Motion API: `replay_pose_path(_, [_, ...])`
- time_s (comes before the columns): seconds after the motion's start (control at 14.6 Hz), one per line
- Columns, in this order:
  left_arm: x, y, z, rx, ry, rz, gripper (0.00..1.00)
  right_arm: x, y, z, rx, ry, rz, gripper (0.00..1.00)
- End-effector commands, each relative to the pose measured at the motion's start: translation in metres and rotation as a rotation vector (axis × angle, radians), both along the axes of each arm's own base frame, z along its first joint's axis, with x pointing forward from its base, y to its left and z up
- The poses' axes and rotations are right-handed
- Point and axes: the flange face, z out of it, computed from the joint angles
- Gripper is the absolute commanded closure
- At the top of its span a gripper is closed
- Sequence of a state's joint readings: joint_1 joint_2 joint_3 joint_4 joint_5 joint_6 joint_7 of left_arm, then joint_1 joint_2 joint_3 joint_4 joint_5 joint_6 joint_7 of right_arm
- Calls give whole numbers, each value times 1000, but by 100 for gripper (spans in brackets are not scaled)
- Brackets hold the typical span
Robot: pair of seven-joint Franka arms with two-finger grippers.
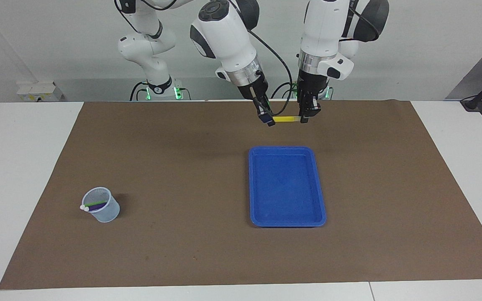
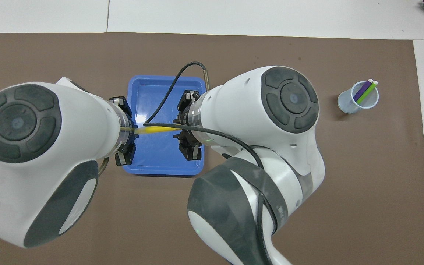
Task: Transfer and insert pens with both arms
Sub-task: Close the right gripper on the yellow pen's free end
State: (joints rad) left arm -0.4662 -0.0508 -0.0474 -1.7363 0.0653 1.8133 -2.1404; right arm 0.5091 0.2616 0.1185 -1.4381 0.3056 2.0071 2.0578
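While the yellow pen [image 1: 283, 119] hangs level in the air, we record the left gripper [image 1: 305, 118] clenched on one end and the right gripper [image 1: 267, 121] closing around the other, both raised above the brown mat [image 1: 182, 167] between the robots and the blue tray [image 1: 287, 187]. We list the green pen [image 1: 97, 203] and the purple pen [image 1: 97, 206] leaning in the clear cup [image 1: 101, 205], well apart from the tray toward the right arm's end of the table [image 1: 23, 167].
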Motion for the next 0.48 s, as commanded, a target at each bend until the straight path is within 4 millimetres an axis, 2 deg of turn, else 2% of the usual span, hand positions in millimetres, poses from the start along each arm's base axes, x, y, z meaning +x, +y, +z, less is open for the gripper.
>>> replay_pose_path(0.0, [-9,3,0,11,-23,11,100,-1,0,5,3,-4,-18,72])
replay_pose_path(0.14, [-9,3,0,11,-22,12,100,-1,1,5,4,-5,-17,81])
replay_pose_path(0.27, [-9,3,0,11,-23,10,100,-1,1,5,5,-7,-18,100])
replay_pose_path(0.41, [-9,3,0,11,-23,10,100,-1,1,5,5,-7,-18,100])
